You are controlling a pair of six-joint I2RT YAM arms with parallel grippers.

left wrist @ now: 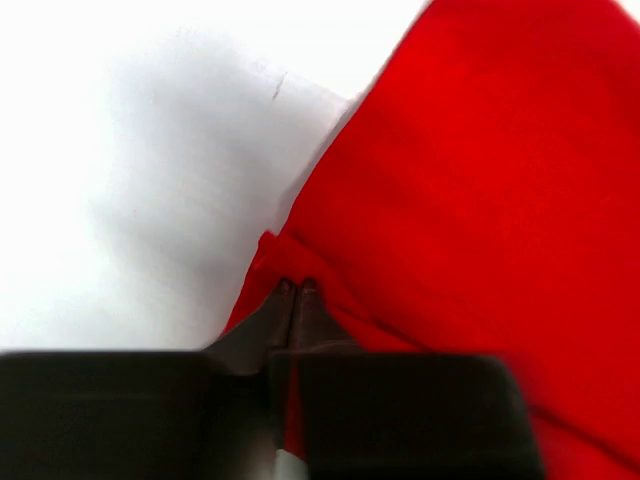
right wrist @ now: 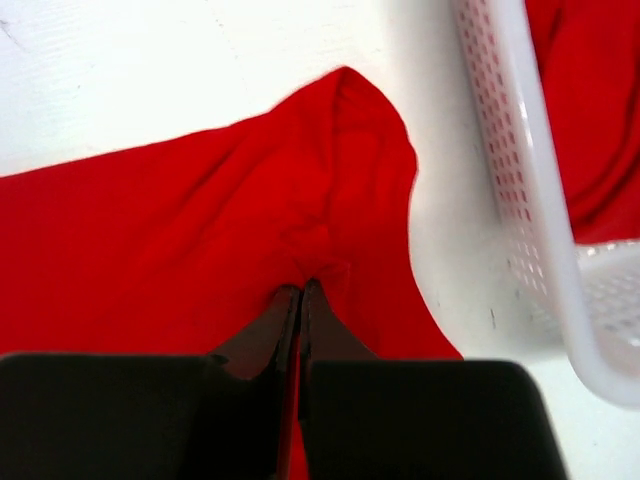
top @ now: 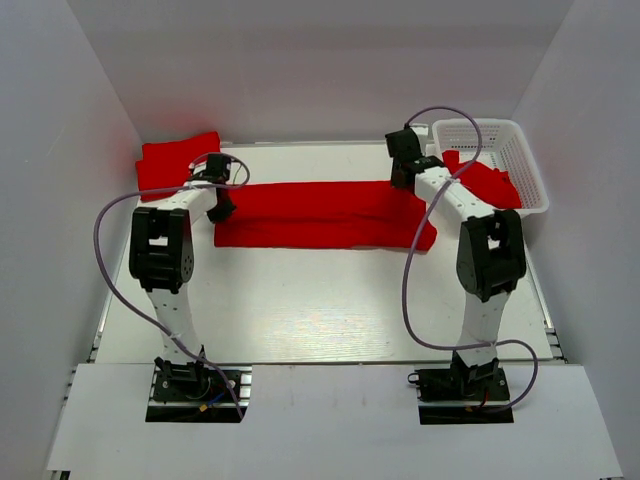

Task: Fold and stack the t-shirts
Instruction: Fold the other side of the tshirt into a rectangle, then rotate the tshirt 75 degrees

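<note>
White table (top: 300, 310), long smooth red cloth t-shirt (top: 320, 215), left claw (left wrist: 292, 286) and right claw (right wrist: 301, 287) each pinching its ends

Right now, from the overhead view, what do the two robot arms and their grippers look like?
The left arm and right arm match: white links with black joint housings on black base plates. A thin lilac-grey cable loops along each. The left gripper and right gripper are black, with slim dark fingers tapering to points. No markings show.
</note>
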